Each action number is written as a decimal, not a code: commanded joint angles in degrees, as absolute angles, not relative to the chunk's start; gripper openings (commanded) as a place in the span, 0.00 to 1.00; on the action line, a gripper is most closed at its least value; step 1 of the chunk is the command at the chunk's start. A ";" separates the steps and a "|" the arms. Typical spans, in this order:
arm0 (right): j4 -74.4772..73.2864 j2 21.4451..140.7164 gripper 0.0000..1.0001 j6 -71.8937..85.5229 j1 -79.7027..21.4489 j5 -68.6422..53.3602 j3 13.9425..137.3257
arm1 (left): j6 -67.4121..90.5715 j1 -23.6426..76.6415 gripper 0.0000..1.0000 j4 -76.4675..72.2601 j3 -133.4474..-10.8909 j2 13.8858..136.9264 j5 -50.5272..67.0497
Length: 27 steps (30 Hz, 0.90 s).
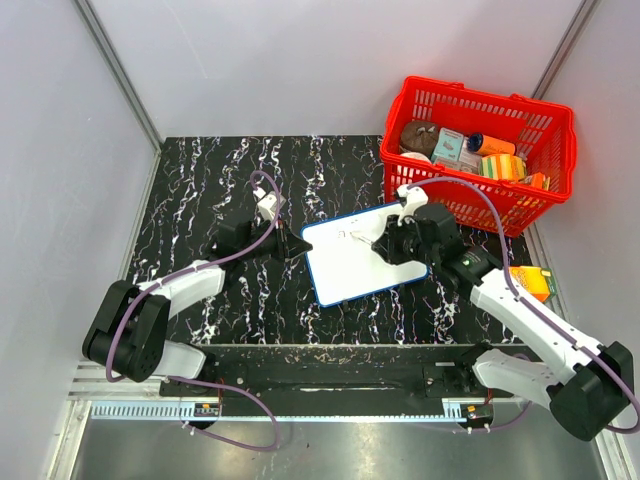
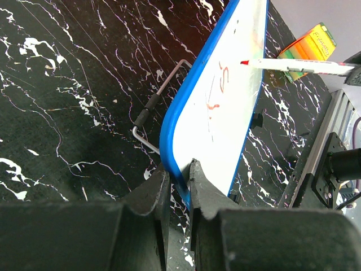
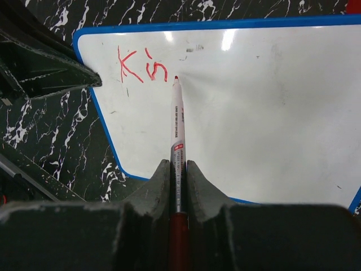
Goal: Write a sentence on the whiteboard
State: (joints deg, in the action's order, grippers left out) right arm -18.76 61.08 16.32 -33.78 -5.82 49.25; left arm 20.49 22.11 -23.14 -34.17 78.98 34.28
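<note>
Bright overhead light is throwing two glare spots on the whiteboard (image 3: 271,113); soft shadow is lying on the tabletop (image 2: 56,84).

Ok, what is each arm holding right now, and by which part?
Left fingers pinch the whiteboard by its blue frame, near a rounded corner. Right fingers clamp the marker by its barrel, well behind the tip.

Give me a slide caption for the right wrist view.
Right tool grips a red marker, tip at the whiteboard beside the red letters; left tool clamps its edge.
</note>
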 commanded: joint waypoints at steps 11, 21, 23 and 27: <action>-13.01 60.29 0.00 18.54 -34.19 -3.51 49.57 | 11.25 21.88 0.00 -22.06 -35.51 80.24 25.66; -13.27 60.21 0.00 18.37 -34.19 -3.52 48.34 | 11.25 21.89 0.00 -22.06 -35.51 80.24 25.66; -13.36 60.29 0.00 18.37 -34.10 -3.34 48.16 | 11.25 21.88 0.00 -22.06 -35.51 80.24 25.58; -13.27 60.82 0.00 18.37 -34.10 -3.25 47.90 | 11.16 21.88 0.00 -22.06 -35.51 80.24 25.58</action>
